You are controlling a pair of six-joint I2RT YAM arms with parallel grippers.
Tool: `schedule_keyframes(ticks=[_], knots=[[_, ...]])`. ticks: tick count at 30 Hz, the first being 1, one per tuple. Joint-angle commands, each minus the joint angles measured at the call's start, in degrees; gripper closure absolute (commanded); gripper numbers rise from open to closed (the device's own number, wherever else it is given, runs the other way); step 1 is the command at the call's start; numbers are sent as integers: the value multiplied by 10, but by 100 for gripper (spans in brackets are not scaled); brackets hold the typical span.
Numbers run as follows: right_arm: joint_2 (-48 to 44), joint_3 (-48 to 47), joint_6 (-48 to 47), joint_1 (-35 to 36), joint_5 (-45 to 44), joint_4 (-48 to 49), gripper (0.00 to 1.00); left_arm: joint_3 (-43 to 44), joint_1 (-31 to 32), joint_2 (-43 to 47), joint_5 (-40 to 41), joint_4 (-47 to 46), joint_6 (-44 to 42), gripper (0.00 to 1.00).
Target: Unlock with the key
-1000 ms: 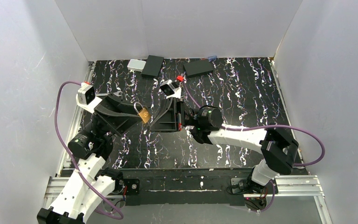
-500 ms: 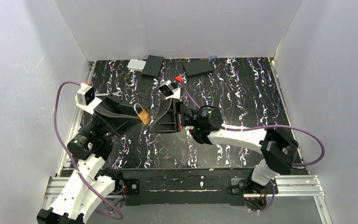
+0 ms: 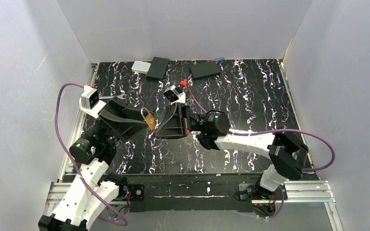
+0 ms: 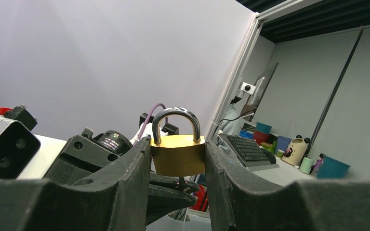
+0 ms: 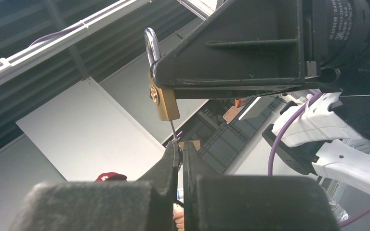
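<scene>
Gripping the brass padlock [image 4: 178,156] by its body, the left pincer [image 4: 177,147] has both jaws pressed against the lock's sides. The shackle points up with both legs seated. In the top view the padlock [image 3: 148,119] hangs above the bench [image 3: 250,96], left of centre.

Just under it the right pincer [image 5: 180,150] is pinched nearly flat on the key [image 5: 173,131] — only a thin shaft shows. It rises from the fingertips to touch the lock's underside; how far in it sits cannot be told.

From above, the two pincers meet tip to tip, and the right pincer [image 3: 160,130] hides the key altogether.

Along the top edge of the bench lie a grey box [image 3: 140,67] touching a black box [image 3: 158,68], and to the right a second black box [image 3: 205,70] with a small blue piece [image 3: 218,60] just behind — all well apart from the pincers. A purple cable [image 3: 60,120] loops off each arm.
</scene>
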State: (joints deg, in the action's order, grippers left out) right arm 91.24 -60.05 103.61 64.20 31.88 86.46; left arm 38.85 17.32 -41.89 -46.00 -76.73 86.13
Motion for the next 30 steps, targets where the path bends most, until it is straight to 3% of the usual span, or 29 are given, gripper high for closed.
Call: schedule_keyframes(ticks=[1, 18, 30], knots=[[-13, -1, 8, -11, -62, 68, 99, 14, 3, 8, -67, -29, -10, 100], [-27, -25, -27, -19, -57, 56, 99, -13, 3, 21, -41, -21, -22, 100], [18, -85, 47, -19, -67, 130, 99, -5, 3, 27, -11, -32, -10, 100]])
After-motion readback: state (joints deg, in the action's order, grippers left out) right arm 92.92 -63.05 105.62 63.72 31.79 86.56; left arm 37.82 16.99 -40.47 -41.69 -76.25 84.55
